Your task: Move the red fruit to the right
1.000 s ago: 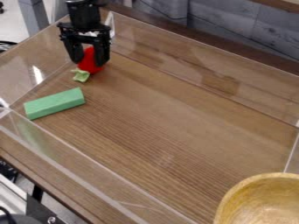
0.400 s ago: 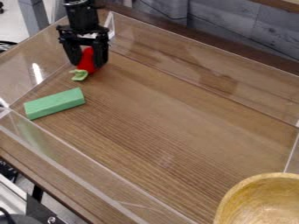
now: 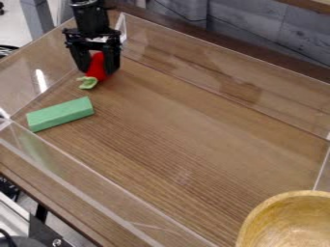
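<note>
Glossy red fruit (image 3: pixel 95 67), matt green block (image 3: pixel 61 114), wood-grain table (image 3: pixel 194 135), clear plastic walls (image 3: pixel 77 188).

The red fruit (image 3: pixel 95 67) is a small glossy toy strawberry in the upper left of the frame, held between the gripper fingers. Its red body is partly hidden, so only a strip of it shows. Its pale green leafy cap lies at the lower end, pointing toward the bottom of the frame.
</note>
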Motion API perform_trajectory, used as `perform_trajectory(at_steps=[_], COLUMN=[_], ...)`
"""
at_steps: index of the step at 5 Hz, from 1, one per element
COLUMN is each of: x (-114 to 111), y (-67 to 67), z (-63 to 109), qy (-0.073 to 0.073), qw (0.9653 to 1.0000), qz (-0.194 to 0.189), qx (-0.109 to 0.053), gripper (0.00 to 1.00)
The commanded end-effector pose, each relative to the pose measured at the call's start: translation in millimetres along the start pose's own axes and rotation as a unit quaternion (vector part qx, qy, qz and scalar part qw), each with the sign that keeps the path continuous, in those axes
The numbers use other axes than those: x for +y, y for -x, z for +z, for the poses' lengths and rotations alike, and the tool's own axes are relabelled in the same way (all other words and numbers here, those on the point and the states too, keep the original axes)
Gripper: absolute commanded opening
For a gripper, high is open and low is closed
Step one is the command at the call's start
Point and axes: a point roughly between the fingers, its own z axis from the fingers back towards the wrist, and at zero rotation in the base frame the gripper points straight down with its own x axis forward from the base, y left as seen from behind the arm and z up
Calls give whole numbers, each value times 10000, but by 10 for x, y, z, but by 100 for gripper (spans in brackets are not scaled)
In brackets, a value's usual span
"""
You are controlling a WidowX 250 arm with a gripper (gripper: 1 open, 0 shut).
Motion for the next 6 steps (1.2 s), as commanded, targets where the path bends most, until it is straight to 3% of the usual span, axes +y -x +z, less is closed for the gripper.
perform_trajectory(at_steps=[1,2,3,4,5,6], x=[1,-12,-142,-262,-558,-988], y=[-77,-83,-85,-70,-78,-74], z=[122,109,337,556,813,906], qy=[-26,6,136,260,495,681], qw=[9997,9997,9988,9974,9946,9908], qz=[-73,-92,-166,-239,-493,-899], qx=[-239,-237,-449,-621,-774,-742], gripper=[100,100,0,0,0,0])
